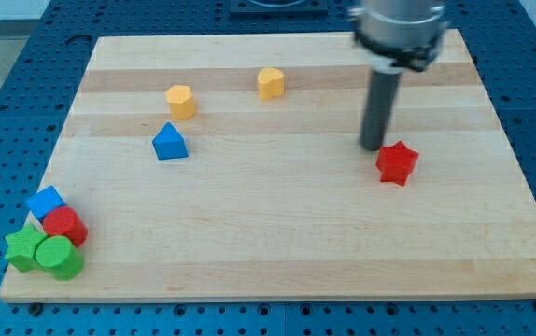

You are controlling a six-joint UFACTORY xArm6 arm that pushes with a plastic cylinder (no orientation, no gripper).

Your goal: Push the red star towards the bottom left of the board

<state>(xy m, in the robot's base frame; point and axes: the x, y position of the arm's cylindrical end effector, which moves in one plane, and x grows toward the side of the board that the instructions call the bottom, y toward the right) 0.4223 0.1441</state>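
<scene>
Jaws: none, only my tip (373,147) on the wooden tabletop (277,252) | target: small red star-shaped block (397,163), right of centre | relation: tip just beside star's far-left edge; bottom-left push needs tip at its far-right side.

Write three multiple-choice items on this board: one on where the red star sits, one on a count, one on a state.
1. Where is the red star?
A. the view's right half
B. the bottom left corner
C. the top left corner

2. How many yellow blocks are there?
A. one
B. two
C. four

3. How does my tip stand relative to the red star?
A. far off at the view's left edge
B. just above and left of it
C. resting on top of it

Answers: 1 A, the star lies right of centre. 2 B, one yellow block and another sit near the top. 3 B, the rod ends close by the star's upper left.
</scene>
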